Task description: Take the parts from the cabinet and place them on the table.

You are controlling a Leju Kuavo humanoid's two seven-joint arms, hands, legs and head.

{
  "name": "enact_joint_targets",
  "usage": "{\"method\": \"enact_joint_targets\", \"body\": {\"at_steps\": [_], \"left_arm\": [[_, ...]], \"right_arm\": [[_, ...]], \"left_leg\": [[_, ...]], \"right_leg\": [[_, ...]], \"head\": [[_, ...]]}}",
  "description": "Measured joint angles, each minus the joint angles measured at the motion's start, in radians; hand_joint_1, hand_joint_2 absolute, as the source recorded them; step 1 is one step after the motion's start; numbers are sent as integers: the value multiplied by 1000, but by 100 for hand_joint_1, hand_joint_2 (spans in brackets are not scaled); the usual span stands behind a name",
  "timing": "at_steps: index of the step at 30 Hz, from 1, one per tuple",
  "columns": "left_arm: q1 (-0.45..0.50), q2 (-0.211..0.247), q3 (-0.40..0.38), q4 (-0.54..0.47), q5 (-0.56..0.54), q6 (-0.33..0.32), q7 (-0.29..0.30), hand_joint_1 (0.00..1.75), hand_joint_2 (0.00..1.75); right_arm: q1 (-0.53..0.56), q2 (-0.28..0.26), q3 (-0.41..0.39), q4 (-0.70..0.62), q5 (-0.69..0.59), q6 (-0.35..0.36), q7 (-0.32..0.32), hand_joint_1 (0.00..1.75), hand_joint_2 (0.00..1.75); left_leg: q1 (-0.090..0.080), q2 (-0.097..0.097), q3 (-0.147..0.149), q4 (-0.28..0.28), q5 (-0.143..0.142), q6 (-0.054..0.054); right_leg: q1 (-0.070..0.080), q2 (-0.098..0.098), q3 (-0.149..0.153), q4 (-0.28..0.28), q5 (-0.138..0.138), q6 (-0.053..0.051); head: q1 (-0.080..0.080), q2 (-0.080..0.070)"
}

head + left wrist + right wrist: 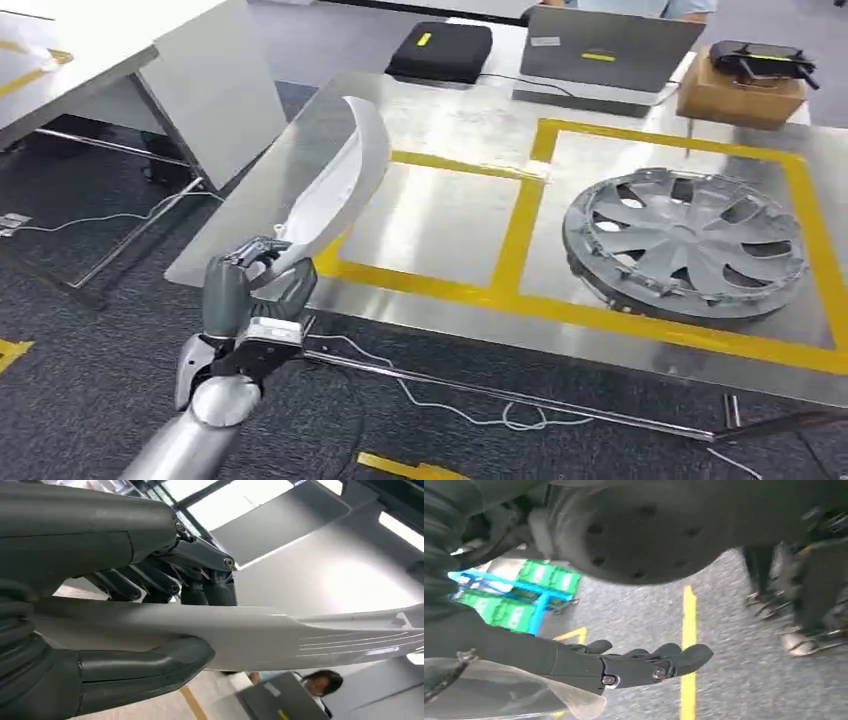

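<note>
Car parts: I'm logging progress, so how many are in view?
2: a grey spoked plastic wheel cover lying in the table's right yellow square, and a long white curved trim panel held by the left hand.

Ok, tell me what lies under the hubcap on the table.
The hubcap lies flat on the steel table, inside the right yellow-taped square. Bare metal shows through its spoke gaps; whatever else sits beneath its solid parts is covered.

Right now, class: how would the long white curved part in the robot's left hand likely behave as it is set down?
The white part probably stays stiff: it stands up from the left hand without drooping. Its glossy surface may slip. Long and held at one end, it could swing or tip.
</note>
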Motion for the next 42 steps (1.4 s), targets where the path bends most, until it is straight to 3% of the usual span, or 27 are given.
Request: {"method": "enact_joint_targets", "body": {"at_steps": [1,2,4,5,7,8,9,11,12,13,14,15,16,17,18,26,29,34,39,42], "left_arm": [[-5,-1,-3,4,0,0,0,175,175],[-12,-2,-6,7,0,0,0,175,175],[-20,-1,-6,11,0,0,0,175,175],[-20,1,-6,14,0,0,0,175,175],[-14,4,-6,25,0,0,1,175,175],[-14,5,-6,29,0,0,1,175,175],[-14,5,-6,32,0,-2,2,175,175],[-21,5,-6,38,0,-11,10,175,175],[-29,5,-6,44,-7,-13,19,175,175],[-40,5,-5,59,-22,-12,32,175,175],[-53,3,-5,68,-34,-11,40,175,175],[-61,0,-5,80,-52,-4,51,175,175],[-77,-2,-4,97,-78,6,65,175,175],[-103,-2,-3,122,-107,18,78,175,175],[-129,-3,-2,145,-136,30,91,175,175],[-278,-4,5,322,-366,87,222,175,175],[-335,-3,3,397,-444,87,273,175,175],[-402,0,-8,515,-525,84,331,175,175],[-430,0,-15,571,-535,82,338,175,175],[-444,0,-24,598,-579,64,371,175,175]], "right_arm": [[2,-1,0,1,1,0,-5,0,175],[3,-2,0,5,1,0,-5,0,175],[3,-3,0,7,1,0,-5,0,175],[2,-5,0,9,1,0,-5,0,175],[1,-5,0,13,1,0,-6,0,175],[3,-5,0,16,1,0,-6,0,175],[4,-5,0,19,1,1,-6,0,175],[3,-5,0,23,2,2,-6,0,175],[3,-5,0,25,2,3,-6,0,175],[2,-8,0,26,0,5,-6,0,175],[0,-10,1,31,0,8,-6,0,175],[1,-13,2,35,-4,10,-6,0,175],[4,-17,7,42,-12,10,-6,0,175],[6,-24,14,47,-19,10,-6,0,175],[5,-26,22,53,-24,9,-5,0,175],[0,-50,89,105,-64,-7,0,0,175],[-1,-53,111,121,-69,-8,0,0,175],[-8,-56,135,148,-71,-13,0,0,175],[-10,-59,146,159,-71,-13,0,0,175],[-10,-62,149,165,-71,-15,0,0,175]], "left_leg": [[0,13,5,-5,-2,-3],[-5,21,13,-7,-7,-10],[5,-51,-6,47,-48,-23],[9,-68,-37,114,-82,-28],[19,-79,-111,259,-132,-39],[24,-79,-127,281,-125,-43],[27,-79,-122,256,-91,-46],[34,-91,-68,118,7,-51],[40,-116,-38,42,45,-54],[41,-146,-32,31,25,-55],[42,-146,-24,4,19,-45],[38,-145,-28,6,23,-38],[39,-145,-28,1,25,-37],[38,-146,-30,1,28,-34],[38,-147,-31,1,30,-32],[34,-147,-32,3,33,-25],[34,-147,-32,3,33,-25],[36,-147,-31,0,34,-27],[37,-147,-32,-2,35,-29],[37,-147,-32,-2,35,-29]], "right_leg": [[0,12,0,-2,1,-1],[-10,23,10,-18,5,-5],[-21,42,22,-33,13,-8],[-24,53,22,-34,13,-9],[-25,81,22,-33,13,-8],[-26,95,22,-32,13,-8],[-28,109,23,-30,12,-6],[-34,135,24,-23,8,0],[-36,145,24,-17,5,6],[-33,149,20,-13,3,14],[-33,158,9,-4,3,20],[-36,161,6,-10,9,29],[-36,160,6,-11,3,22],[-35,158,5,-12,10,6],[-35,155,7,-14,11,5],[-38,154,11,-28,21,25],[-38,154,11,-29,22,38],[-37,154,9,-28,22,38],[-36,154,5,-24,21,38],[-35,154,4,-23,21,37]], "head": [[3,0],[0,0],[-4,0],[-1,0],[-2,0],[-3,0],[-3,0],[-3,0],[-3,0],[-3,0],[-8,0],[-1,0],[-4,0],[-1,0],[0,0],[-1,0],[-2,0],[-2,0],[-2,0],[-2,0]]}}
